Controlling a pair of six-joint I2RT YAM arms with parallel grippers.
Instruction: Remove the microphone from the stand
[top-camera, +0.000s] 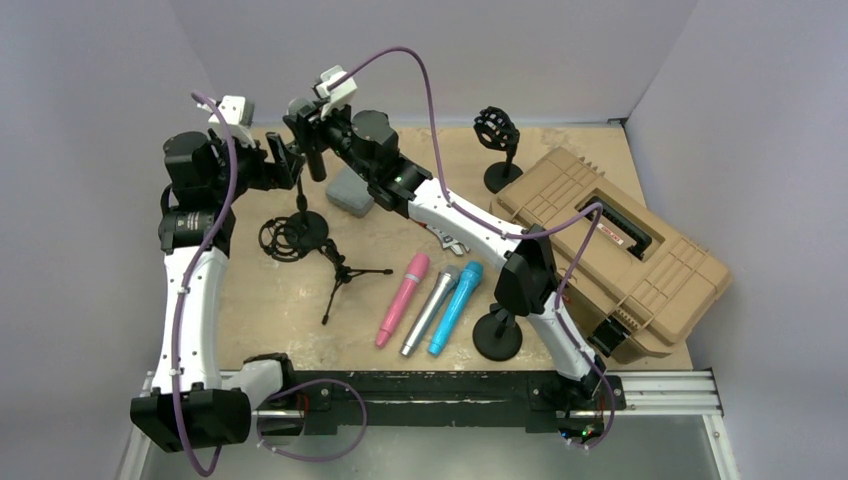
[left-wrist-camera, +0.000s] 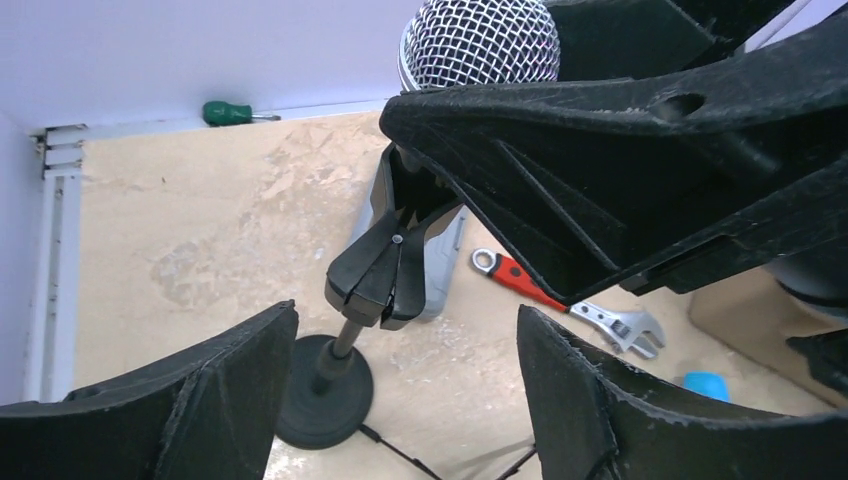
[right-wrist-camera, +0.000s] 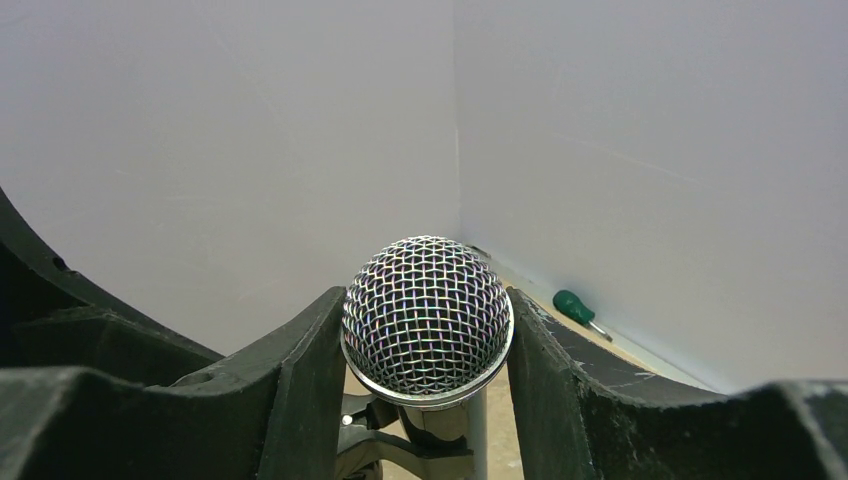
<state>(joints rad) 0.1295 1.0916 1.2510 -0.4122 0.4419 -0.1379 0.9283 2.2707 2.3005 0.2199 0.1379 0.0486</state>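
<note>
The microphone (right-wrist-camera: 427, 310) has a silver mesh head and a dark body (top-camera: 316, 160). It stands upright at the back left. My right gripper (right-wrist-camera: 425, 300) is shut on its head, one finger against each side. The head also shows in the left wrist view (left-wrist-camera: 480, 40), above the right gripper's fingers (left-wrist-camera: 620, 150). The stand's black clip (left-wrist-camera: 385, 270) sits right under the head, on a short pole with a round base (left-wrist-camera: 325, 390). I cannot tell whether the clip still grips the body. My left gripper (left-wrist-camera: 405, 320) is open, its fingers either side of the stand near the clip.
A grey case (top-camera: 350, 190), a red-handled wrench (left-wrist-camera: 560, 300), a small tripod (top-camera: 345, 275) and a shock mount (top-camera: 280, 240) lie near the stand. Pink (top-camera: 403, 298), silver (top-camera: 430, 308) and blue (top-camera: 456, 305) microphones lie mid-table. A tan toolbox (top-camera: 610, 250) is right. A green screwdriver (left-wrist-camera: 228, 112) lies by the wall.
</note>
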